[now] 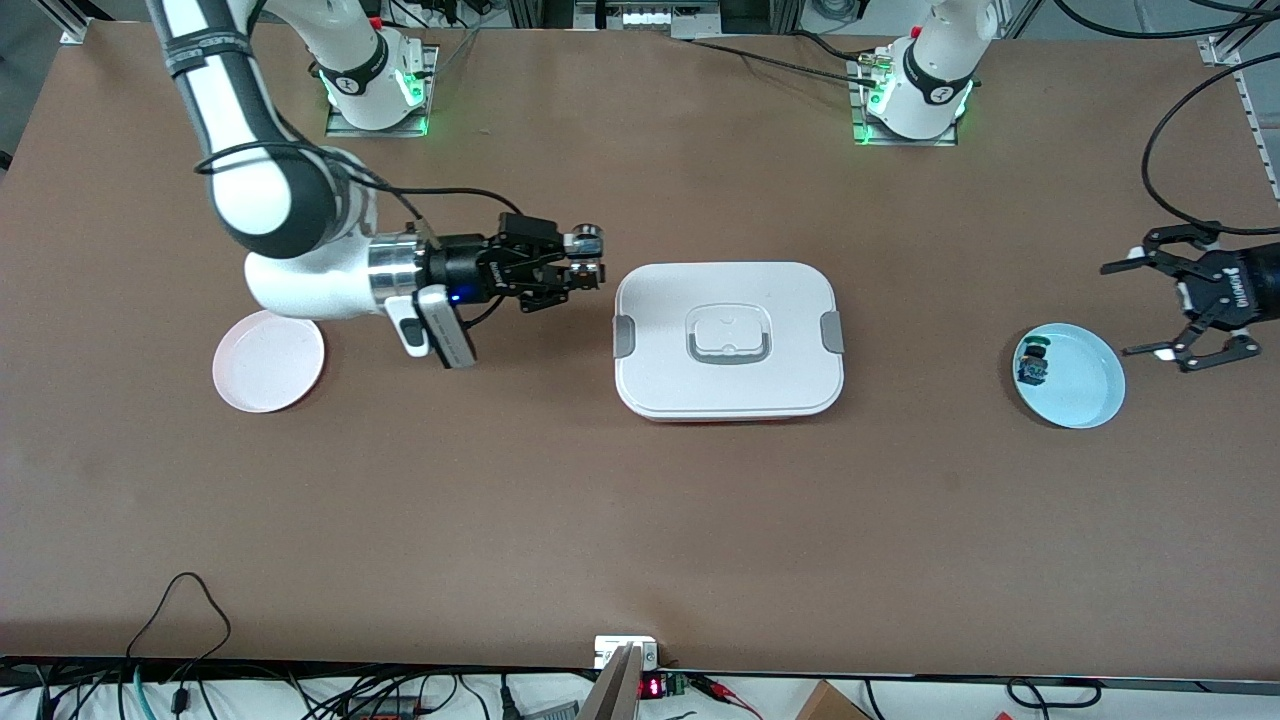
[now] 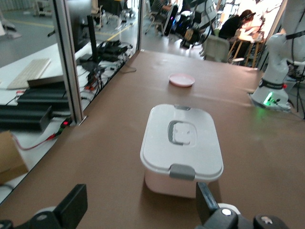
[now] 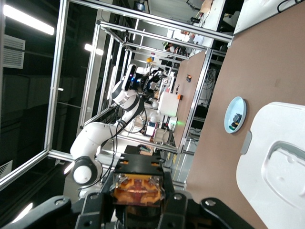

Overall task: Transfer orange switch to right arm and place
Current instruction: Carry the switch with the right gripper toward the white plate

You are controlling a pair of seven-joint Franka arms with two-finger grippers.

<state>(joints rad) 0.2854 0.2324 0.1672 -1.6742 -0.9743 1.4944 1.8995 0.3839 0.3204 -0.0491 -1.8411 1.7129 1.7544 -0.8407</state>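
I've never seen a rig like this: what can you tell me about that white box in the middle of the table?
The white box is a rounded rectangular container that looks like plastic. Its lid is on, with grey clips at the two short ends and a recessed grey-edged handle lying flat in the middle. It sits level on the table, between the two plates, and nothing touches it.

The front view looks down from high above the whole brown surface, facing the two arm bases along the upper edge of the frame. The left wrist view sits well above the table and looks obliquely down across the surface toward the white lidded box at the frame's middle. The right wrist view is rolled sideways, very near its own jaws. All three views share this box.
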